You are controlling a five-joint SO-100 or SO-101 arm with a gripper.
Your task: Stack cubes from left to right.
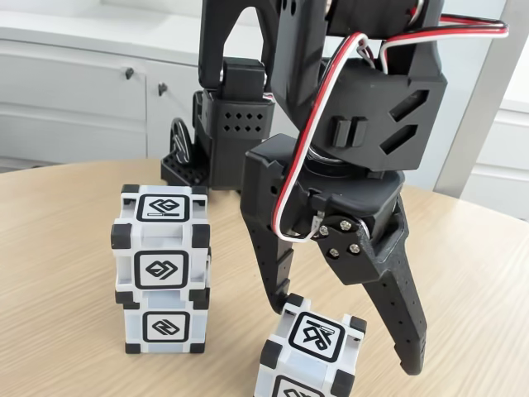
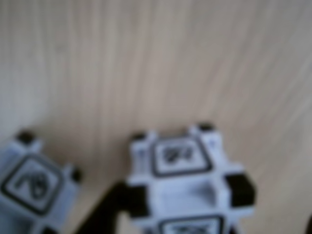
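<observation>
A round wooden desk (image 1: 66, 273) fills the scene, with white cabinets (image 1: 74, 91) behind it. A black robot arm (image 1: 331, 107) reaches down from the back of the desk, its base (image 1: 223, 132) planted near the far edge. In the fixed view, the tool (image 1: 343, 341) hangs spread wide, its 2 fingers straddling the back of a loose cube (image 1: 310, 356) that sits on the desk near the front edge; the left finger looks to be touching or just beside the cube, the right finger stands apart from it.

To the left in that view, 2 cubes already form a stack: the upper cube (image 1: 163, 240) rests on the lower cube (image 1: 163, 324), slightly offset.

In the blurred wrist view, the loose cube (image 2: 185, 180) sits low in the middle, with the stack (image 2: 31, 183) at the lower left.

The step in hand appears to be gripping the loose cube. It would go best with the tool lowered until both fingers flank flat white faces, centred, then closed squarely. The stack stands near the left finger, so any swing toward it risks toppling it.
</observation>
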